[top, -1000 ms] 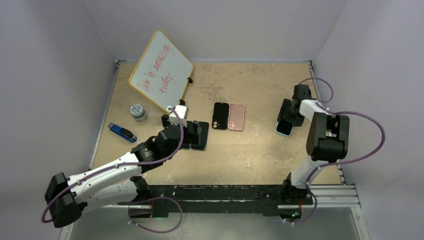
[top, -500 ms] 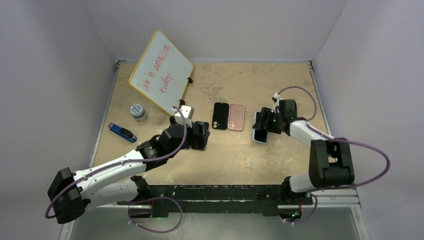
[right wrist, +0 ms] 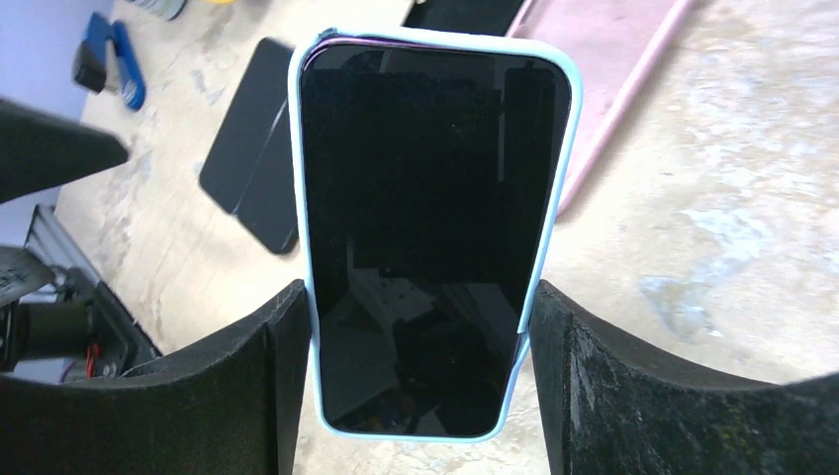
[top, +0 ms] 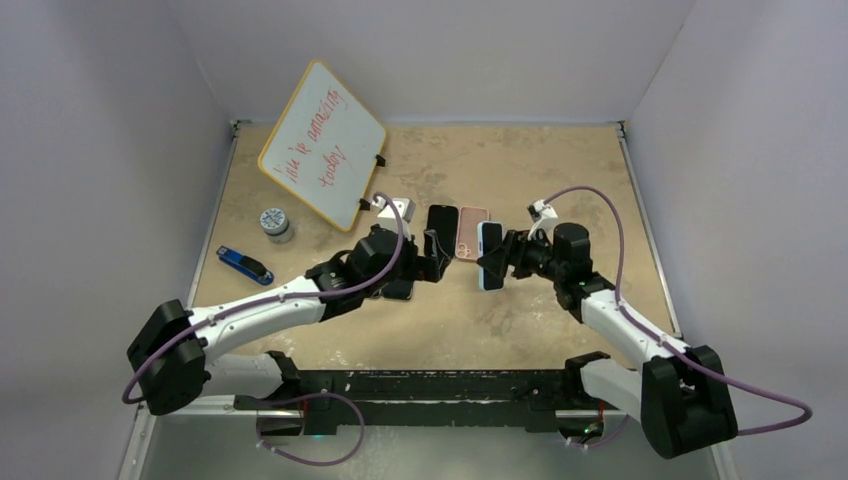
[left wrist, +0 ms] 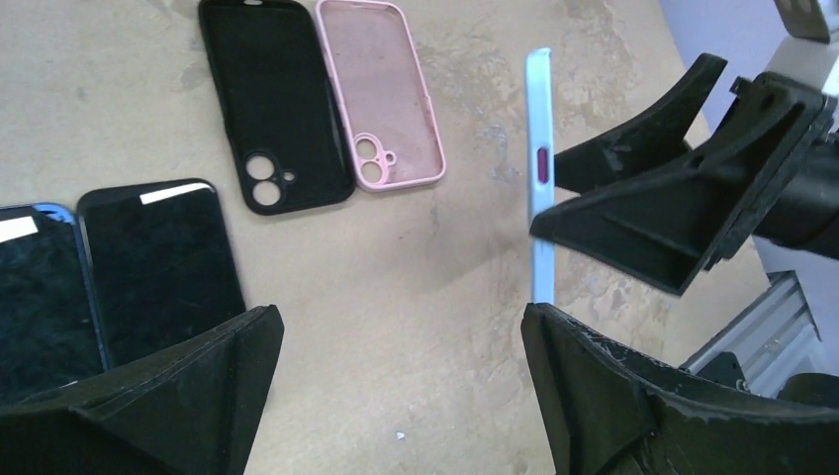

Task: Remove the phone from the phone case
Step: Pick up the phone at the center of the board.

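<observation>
A phone in a light-blue case (right wrist: 430, 228) is held by its long sides between my right gripper's fingers (right wrist: 420, 366), lifted off the table with its dark screen facing the wrist camera. In the top view it (top: 489, 256) hangs at table centre, in my right gripper (top: 500, 258). My left gripper (top: 438, 262) is open and empty just left of it. In the left wrist view the case shows edge-on (left wrist: 539, 168) past my open left gripper (left wrist: 396, 366), near its right finger (left wrist: 613, 396), not touching.
An empty black case (top: 441, 231) and an empty pink case (top: 470, 235) lie behind the grippers. Two bare phones (left wrist: 158, 267) lie under the left arm. A whiteboard (top: 322, 142), a small jar (top: 276, 224) and a blue object (top: 244, 264) stand at the left.
My right arm has carried the cased phone from the right side to the table centre. My left arm has moved right, off the bare phones, toward the phone.
</observation>
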Controlling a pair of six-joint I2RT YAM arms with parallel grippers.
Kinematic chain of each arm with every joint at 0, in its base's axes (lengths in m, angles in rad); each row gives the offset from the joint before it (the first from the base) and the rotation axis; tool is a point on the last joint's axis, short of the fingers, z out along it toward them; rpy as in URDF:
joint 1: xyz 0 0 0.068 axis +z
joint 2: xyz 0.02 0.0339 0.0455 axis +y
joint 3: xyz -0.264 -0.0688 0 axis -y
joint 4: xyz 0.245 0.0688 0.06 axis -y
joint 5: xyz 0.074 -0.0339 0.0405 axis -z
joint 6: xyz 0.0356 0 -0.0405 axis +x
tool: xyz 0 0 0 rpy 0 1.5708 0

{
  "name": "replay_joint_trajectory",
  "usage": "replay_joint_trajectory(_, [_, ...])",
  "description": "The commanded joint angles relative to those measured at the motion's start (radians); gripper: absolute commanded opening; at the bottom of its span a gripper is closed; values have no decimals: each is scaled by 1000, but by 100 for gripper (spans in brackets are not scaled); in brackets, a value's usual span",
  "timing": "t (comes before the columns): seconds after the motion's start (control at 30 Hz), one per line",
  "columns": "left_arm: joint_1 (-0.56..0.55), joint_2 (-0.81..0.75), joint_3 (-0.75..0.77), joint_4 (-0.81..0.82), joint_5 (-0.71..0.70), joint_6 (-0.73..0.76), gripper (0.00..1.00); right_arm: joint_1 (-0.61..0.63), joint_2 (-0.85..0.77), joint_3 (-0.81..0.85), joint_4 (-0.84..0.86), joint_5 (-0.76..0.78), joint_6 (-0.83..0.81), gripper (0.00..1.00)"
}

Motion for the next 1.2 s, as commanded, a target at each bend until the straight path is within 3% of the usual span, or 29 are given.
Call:
replay_joint_trajectory(0.0, [0,57,78,80,61,-55,95,64,-54,-34,207,-64,29,10])
replay_joint_trajectory(0.3, [2,172,138,156,118,-86,93,158,-52,-61,290,-56,9,10])
replay_joint_trajectory(0.53, [1,249,125,248,148,-120,76,205,-63,-64,283,-7,-19,10])
replay_joint_trajectory(0.73, [2,291,83,354,169,-173,51,229,-83,-72,294,0,-42,11])
replay_joint_trajectory(0.9, [5,300,66,407,208,-184,20,232,-114,-85,305,14,-45,14])
replay_joint_trajectory(1.03, [17,257,39,417,209,-186,0,232,-150,-96,310,29,-44,26])
replay_joint_trajectory(1.17, [38,198,-6,431,207,-192,0,232,-181,-111,340,34,-24,50])
